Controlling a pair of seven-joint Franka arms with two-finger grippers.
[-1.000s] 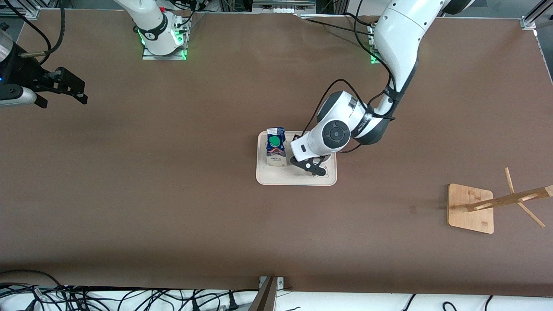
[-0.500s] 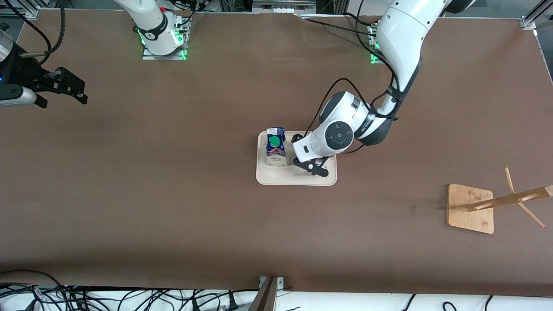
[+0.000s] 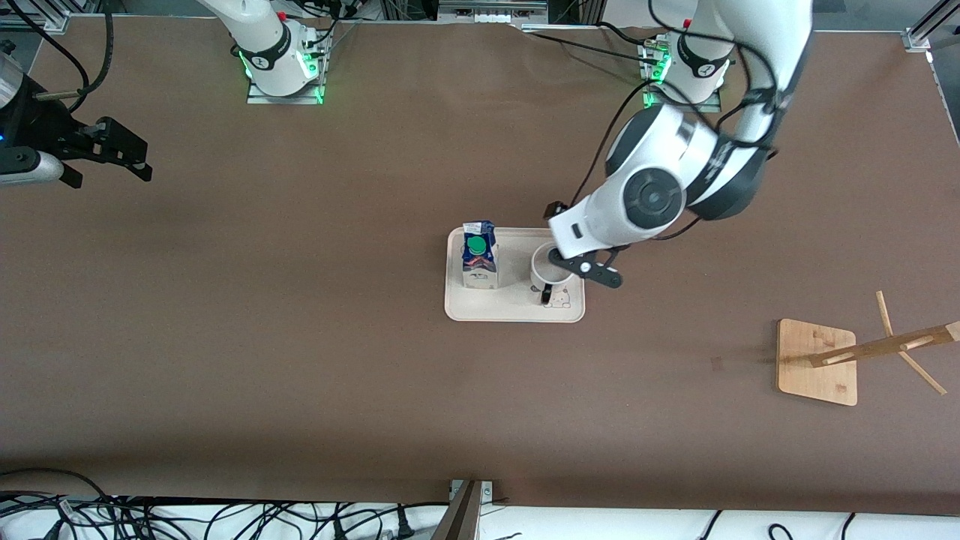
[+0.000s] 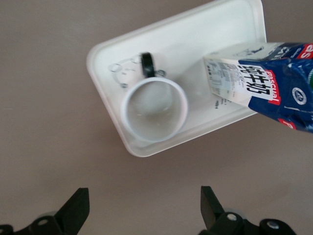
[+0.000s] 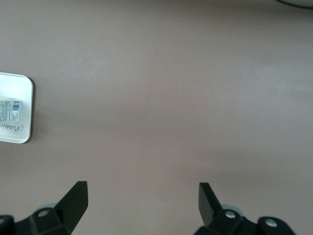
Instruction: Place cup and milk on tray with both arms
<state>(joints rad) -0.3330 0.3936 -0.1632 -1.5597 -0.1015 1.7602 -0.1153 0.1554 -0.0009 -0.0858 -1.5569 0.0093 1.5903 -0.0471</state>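
Cup (image 3: 545, 268) and milk (image 3: 478, 256) both upright on tray (image 3: 512, 309), side by side, not touching.
I read the cup as rigid, glossy, chippable; I'd grip rim or handle. Carton: light, squashable, grip low. Left gripper (image 3: 587, 268) empty, fingers apart, over tray edge. Right gripper (image 3: 112, 154) waits apart, at right arm's end.

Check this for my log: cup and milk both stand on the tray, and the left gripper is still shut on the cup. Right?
Not quite. Cup and milk do stand on the tray, but the left gripper has let go: the left wrist view shows its fingers open, empty, clear of the cup.
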